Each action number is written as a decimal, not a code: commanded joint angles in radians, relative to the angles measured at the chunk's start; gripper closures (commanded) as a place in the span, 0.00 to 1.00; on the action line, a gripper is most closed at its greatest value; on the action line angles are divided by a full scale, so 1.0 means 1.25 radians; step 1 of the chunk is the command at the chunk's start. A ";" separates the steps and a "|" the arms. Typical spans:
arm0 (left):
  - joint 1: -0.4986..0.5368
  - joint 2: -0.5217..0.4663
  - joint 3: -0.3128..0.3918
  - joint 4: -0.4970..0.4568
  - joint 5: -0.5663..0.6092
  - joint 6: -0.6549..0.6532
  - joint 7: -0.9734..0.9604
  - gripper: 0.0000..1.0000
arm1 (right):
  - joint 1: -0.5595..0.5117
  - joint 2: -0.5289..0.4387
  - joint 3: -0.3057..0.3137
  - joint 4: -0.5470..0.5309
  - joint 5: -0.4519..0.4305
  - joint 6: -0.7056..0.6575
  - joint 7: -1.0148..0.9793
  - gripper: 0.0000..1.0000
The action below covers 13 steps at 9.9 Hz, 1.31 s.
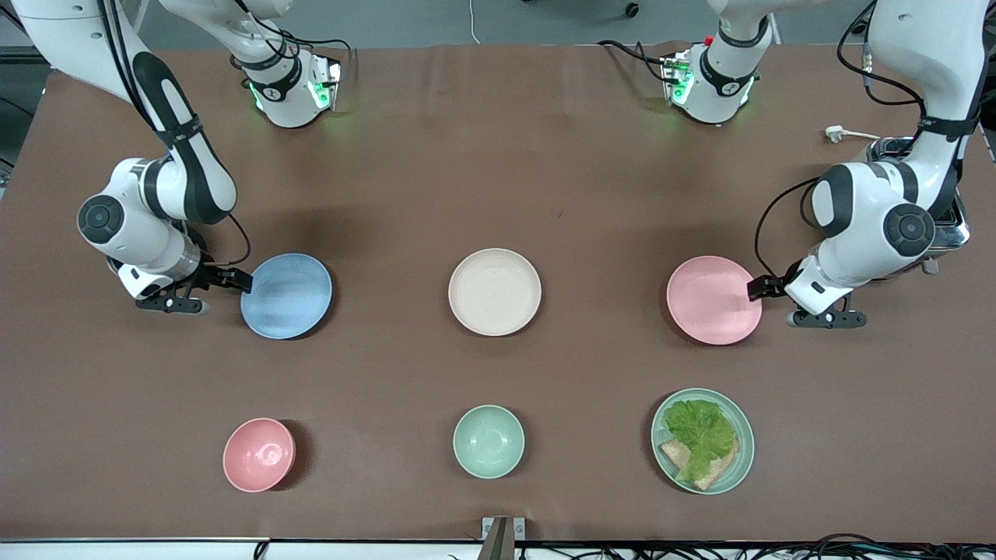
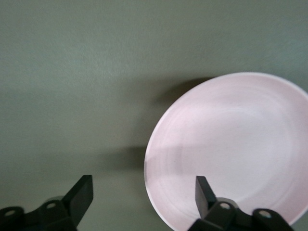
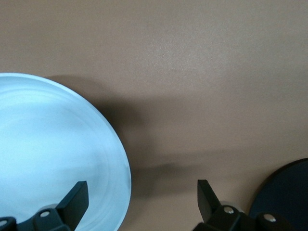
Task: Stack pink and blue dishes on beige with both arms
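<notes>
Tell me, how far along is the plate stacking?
Nothing is stacked yet: the beige plate lies bare. Both open pincers straddle rims: the left pincer at the pink plate, the right pincer at the blue plate. Gripping, lifting and stacking remain.

high front cam facing robots; wrist cams close over table (image 1: pixel 498 155)

- pink plate (image 2: pixel 231 149) in left wrist view: rim cut off by frame edge, one finger (image 2: pixel 204 193) covers part of its edge
- blue plate (image 3: pixel 53 154) in right wrist view: cut off at frame edge, only part nr one finger (image 3: pixel 74 199) shows
- dark round obj (image 3: pixel 288 192) by other finger: mostly out of frame, can't tell what it is
</notes>
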 commanded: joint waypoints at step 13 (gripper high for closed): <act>0.017 0.086 -0.008 0.011 -0.054 0.025 0.026 0.76 | -0.140 0.078 0.085 0.048 0.478 -0.074 -0.530 0.11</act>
